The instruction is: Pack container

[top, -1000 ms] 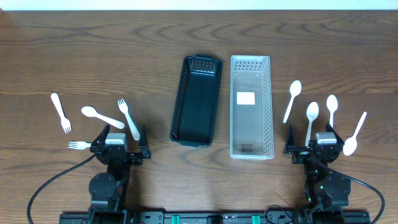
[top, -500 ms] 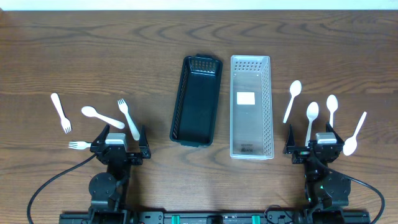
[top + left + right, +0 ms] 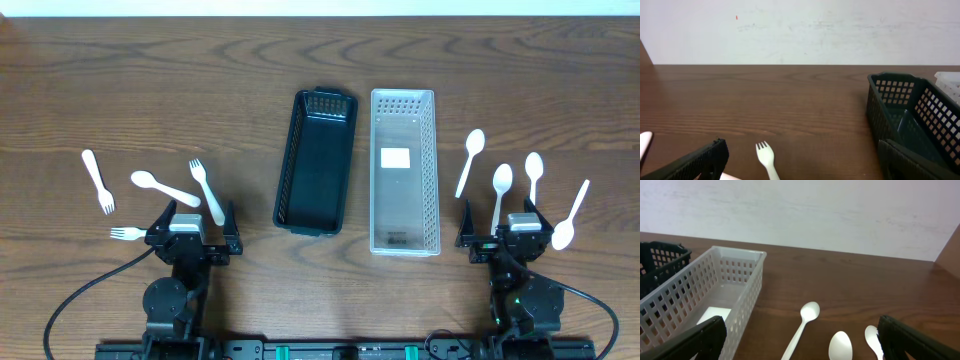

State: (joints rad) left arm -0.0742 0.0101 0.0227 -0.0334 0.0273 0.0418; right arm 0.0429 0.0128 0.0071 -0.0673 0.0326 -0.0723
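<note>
While both arms sit low at the near edge, I see the two containers side by side at mid-table: black basket [image 3: 316, 163] on the left, white perforated bin [image 3: 404, 170] just to its right, both running front to back with the long sides close together. The bin has a pale label [image 3: 397, 158] on its floor.

Right of the bin lie four white spoons, all but the outer one bowl-end away from me: inner spoon [image 3: 470, 160], second spoon [image 3: 499, 190], third spoon [image 3: 534, 172] and outer spoon [image 3: 571, 215], which is tilted the most.

Left of the basket, well apart from it, is the other cutlery: slanted fork [image 3: 207, 192], lone left spoon [image 3: 163, 187] beside it, far fork [image 3: 97, 181] and low fork [image 3: 128, 233], which lies flat with tines pointing left.

Left gripper [image 3: 193, 222] is spread wide w/ nothing between the fingers; the low fork's handle ends right by it, but I can't tell if they touch. Right gripper [image 3: 505, 222] is likewise wide apart and holds nothing, w/ the second spoon's handle ending just beside it.

Everything rests on the dark wood table [image 3: 100, 80].
</note>
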